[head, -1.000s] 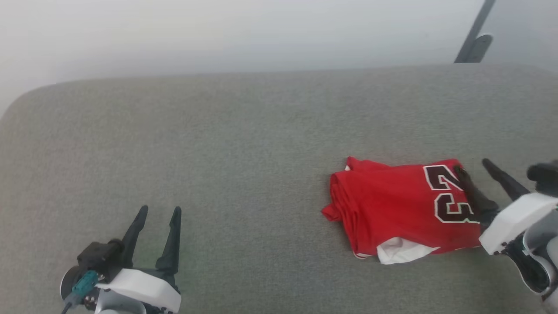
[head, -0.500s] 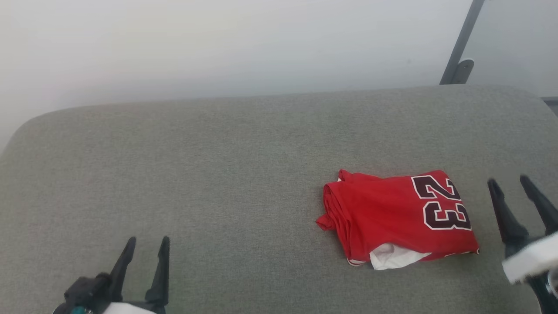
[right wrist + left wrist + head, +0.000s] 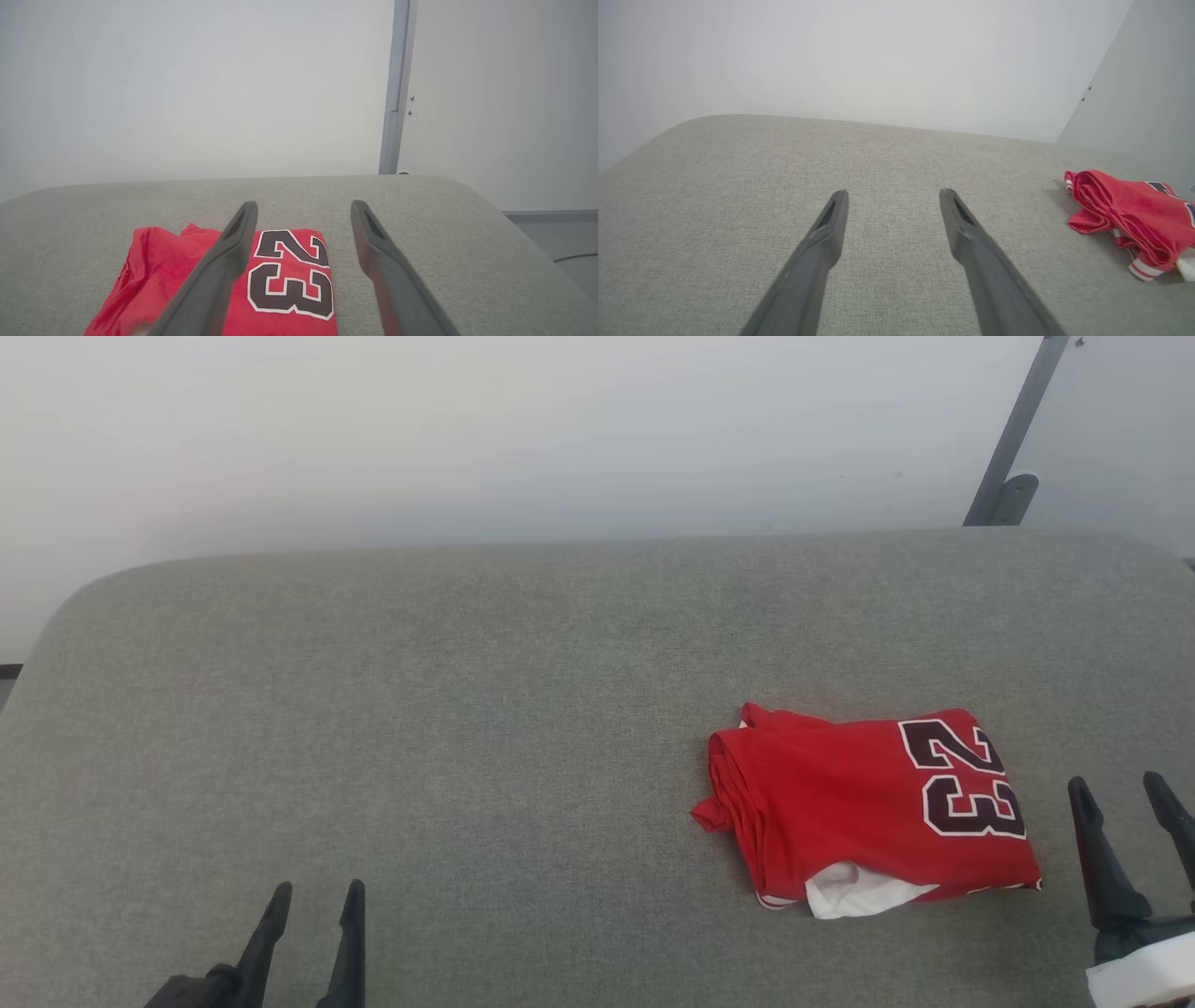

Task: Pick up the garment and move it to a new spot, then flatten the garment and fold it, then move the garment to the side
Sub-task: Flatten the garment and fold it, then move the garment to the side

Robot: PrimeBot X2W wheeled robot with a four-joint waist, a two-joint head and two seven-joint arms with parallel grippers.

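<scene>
Grey woven fabric covers the wide padded surface (image 3: 467, 709) with rounded corners, which bears one garment and two grippers.

Nearest, at the lower left of the head view, the left gripper (image 3: 319, 887) points away from the robot. Its two dark fingers are spread wide with nothing between them, and bare fabric shows in the gap in its own wrist view (image 3: 893, 193). At the lower right, the right gripper (image 3: 1116, 780) also has its two fingers parted wide and holds nothing. It stands just beside the garment's right edge and does not touch it.

A little further out, on the right half of the surface, lies the single red garment (image 3: 868, 807), folded into a compact bundle. One dark, white-outlined "23" faces up at its right end, and one patch of white cloth peeks from its near edge. Its stacked folds and striped trim show from the left wrist (image 3: 1125, 210). From the right wrist it lies at the lower left, behind the left finger and partly in the gap.

Beyond the far edge rises a plain pale wall (image 3: 467, 429), with one grey upright post (image 3: 1013, 448) at the right.
</scene>
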